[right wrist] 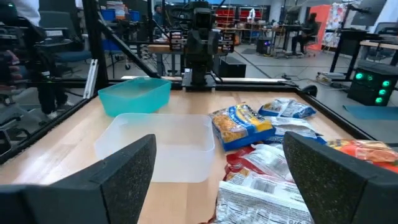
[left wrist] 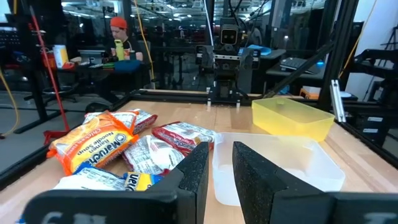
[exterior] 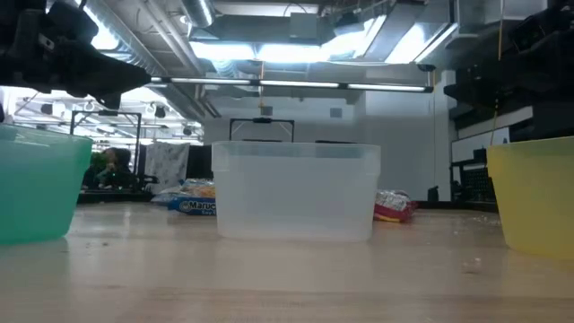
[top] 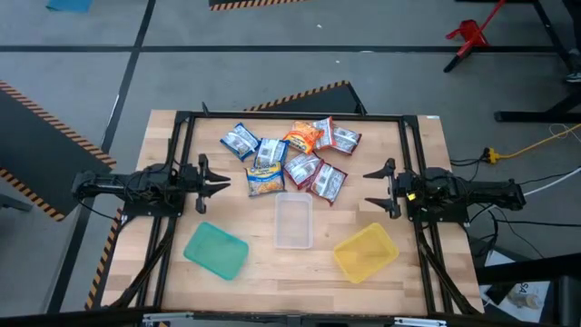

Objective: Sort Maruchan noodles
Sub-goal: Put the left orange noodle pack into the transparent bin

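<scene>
Several Maruchan noodles packets lie flat in a loose heap [top: 290, 156] on the table's far middle. There are blue-white ones [top: 240, 141], an orange one [top: 303, 137] and red-silver ones [top: 328, 182]. The orange one [left wrist: 93, 146] and a red-silver one [left wrist: 183, 137] also show in the left wrist view. My left gripper [top: 225, 184] hovers level at the table's left side, pointing at the heap, with only a narrow gap between its fingers [left wrist: 222, 174]. My right gripper [top: 368, 188] hovers level at the right side, wide open [right wrist: 217, 180], with nothing between its fingers.
Three shallow trays stand on the near half of the table: teal [top: 216, 251] at the left, clear [top: 293, 221] in the middle, yellow [top: 365, 252] at the right. A black frame [top: 290, 116] runs along the far and side edges. People sit in the room beyond.
</scene>
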Motion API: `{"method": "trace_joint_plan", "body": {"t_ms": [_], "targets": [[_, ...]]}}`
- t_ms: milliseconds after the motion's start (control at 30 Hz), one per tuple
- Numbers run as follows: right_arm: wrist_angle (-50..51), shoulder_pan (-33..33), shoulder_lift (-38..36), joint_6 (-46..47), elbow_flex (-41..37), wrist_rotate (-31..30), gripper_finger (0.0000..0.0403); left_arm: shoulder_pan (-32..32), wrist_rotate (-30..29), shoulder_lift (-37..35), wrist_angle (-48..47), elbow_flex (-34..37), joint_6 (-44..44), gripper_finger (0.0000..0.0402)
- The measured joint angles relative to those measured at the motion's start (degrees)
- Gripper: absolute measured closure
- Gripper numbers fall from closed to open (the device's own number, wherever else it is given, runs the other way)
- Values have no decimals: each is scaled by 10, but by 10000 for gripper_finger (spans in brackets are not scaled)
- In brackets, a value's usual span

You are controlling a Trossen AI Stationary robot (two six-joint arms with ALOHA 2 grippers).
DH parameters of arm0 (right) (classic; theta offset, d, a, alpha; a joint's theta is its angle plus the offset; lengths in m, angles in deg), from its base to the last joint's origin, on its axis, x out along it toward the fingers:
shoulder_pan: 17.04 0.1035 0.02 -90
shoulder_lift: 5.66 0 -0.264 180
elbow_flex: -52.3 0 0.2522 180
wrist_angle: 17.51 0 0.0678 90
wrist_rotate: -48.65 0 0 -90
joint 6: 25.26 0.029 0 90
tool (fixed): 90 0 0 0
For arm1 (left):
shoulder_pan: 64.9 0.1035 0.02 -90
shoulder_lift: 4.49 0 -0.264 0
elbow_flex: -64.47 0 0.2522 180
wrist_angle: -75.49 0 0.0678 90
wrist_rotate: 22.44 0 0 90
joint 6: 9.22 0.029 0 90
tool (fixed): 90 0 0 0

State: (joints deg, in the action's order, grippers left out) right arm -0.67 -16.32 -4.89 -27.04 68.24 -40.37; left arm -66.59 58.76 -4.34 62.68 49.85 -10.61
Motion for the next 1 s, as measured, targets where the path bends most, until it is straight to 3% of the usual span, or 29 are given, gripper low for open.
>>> {"method": "trace_joint_plan", "body": {"t_ms": [133,300,467,600,867,1000], "targets": [[-7,0,0,16,0,-60,63,0,-9,0,4,0,1,335],[-67,0,0,134,0,-152,63,0,-17,0,15,1,1,335],[-105,0,3,160,12,-194,63,0,-22,0,61,1,-50,335],[-96,0,34,150,64,-264,63,0,-22,0,102,1,-60,335],[36,0,194,49,250,-463,63,0,-25,0,165,0,-78,335],[78,0,292,33,323,-520,63,0,-25,0,194,0,-102,335]]}}
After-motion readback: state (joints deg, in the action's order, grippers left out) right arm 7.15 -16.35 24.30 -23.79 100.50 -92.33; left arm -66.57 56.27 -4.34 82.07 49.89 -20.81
